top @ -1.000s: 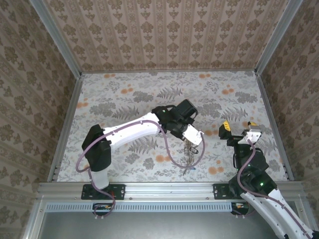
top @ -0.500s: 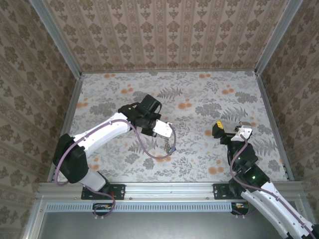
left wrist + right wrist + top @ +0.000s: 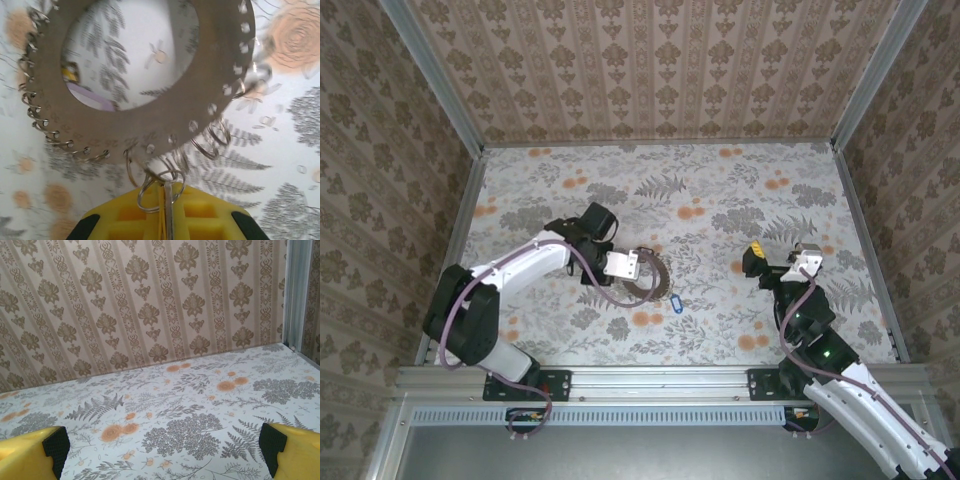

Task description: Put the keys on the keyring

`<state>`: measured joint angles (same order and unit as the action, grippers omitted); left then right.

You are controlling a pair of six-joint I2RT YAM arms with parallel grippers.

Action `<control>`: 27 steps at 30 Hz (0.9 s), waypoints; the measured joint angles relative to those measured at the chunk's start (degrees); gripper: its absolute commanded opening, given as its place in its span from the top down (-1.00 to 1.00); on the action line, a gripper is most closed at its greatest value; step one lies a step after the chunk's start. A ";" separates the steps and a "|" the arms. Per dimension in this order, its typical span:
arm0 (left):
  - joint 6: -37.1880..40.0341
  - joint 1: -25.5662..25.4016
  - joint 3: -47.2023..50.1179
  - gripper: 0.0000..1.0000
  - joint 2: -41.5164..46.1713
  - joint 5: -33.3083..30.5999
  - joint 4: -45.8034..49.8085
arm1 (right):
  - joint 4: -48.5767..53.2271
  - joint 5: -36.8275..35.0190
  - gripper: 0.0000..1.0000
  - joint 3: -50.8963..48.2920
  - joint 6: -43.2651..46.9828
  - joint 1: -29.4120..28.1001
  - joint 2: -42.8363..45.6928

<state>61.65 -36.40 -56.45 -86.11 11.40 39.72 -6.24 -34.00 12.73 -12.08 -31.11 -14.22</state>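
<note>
Nearest the left wrist camera, the left gripper (image 3: 162,200) was clenched on the keyring (image 3: 150,125), its yellow fingers (image 3: 210,217) pinching one of the small wire loops (image 3: 150,192) that hung from the rim of the flat grey ring; a thin metal strip (image 3: 168,200) ran down between them as well, though whether it was a key's shank could not be told; further loops sat in a row of holes round the rim, and the patterned bench (image 3: 295,150) lay blurred beyond.

From above, a blue-headed key (image 3: 677,304) lay on the bench just beside the keyring's near edge; whether it was already joined to a loop could not be told; a second, dark-framed key tag showed at the ring's far edge. Well apart to the right, the right gripper (image 3: 778,260) stood released, jaws wide with nothing between them, facing the far wall (image 3: 150,305).

The step in hand looked like laying the ring down on the bench; doing it well would call for a firm pinch so the ring could not swing, a free loop turned toward the right arm, and a slow approach; the right gripper should take the key by its plastic head, leaving the eye clear; fine wire would likely twist or slip under any hurry.
</note>
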 measured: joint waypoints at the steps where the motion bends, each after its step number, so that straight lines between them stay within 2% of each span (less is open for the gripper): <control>1: -0.66 0.00 1.20 0.88 0.66 0.00 0.09 | -0.02 0.00 -0.99 -0.04 -0.20 0.11 0.00; 7: -3.61 0.02 5.49 0.77 1.03 -1.38 0.31 | -0.26 0.59 -0.99 -0.15 -1.03 0.87 -1.16; 15: -7.76 0.24 5.90 0.35 -2.45 -5.84 0.42 | -0.83 2.73 -0.99 -0.37 -1.18 1.79 -2.32; 17: -8.96 0.68 5.90 0.08 -1.86 -5.57 0.13 | -1.01 3.21 -0.99 -0.37 -0.79 2.10 -2.36; 18: -9.66 1.07 5.90 -0.22 -1.11 -5.16 -0.07 | -1.18 3.37 -0.99 -0.37 -0.39 2.36 -2.43; 19: -10.38 1.53 5.92 -0.97 -0.09 -4.72 -0.37 | -1.36 3.50 -0.99 -0.37 -0.07 2.60 -2.51; 23: -14.67 4.94 6.91 -1.00 9.73 -1.38 -3.76 | -2.97 4.52 -0.99 -0.35 2.08 4.28 -3.80; 27: -23.56 11.04 11.50 -1.00 22.91 1.88 -13.27 | -4.11 5.35 -0.99 -0.31 5.95 5.66 -6.75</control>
<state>38.09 -25.36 -44.95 -63.20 13.28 26.46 -10.35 -28.64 12.43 -6.13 -25.45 -20.97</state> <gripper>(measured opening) 0.999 0.996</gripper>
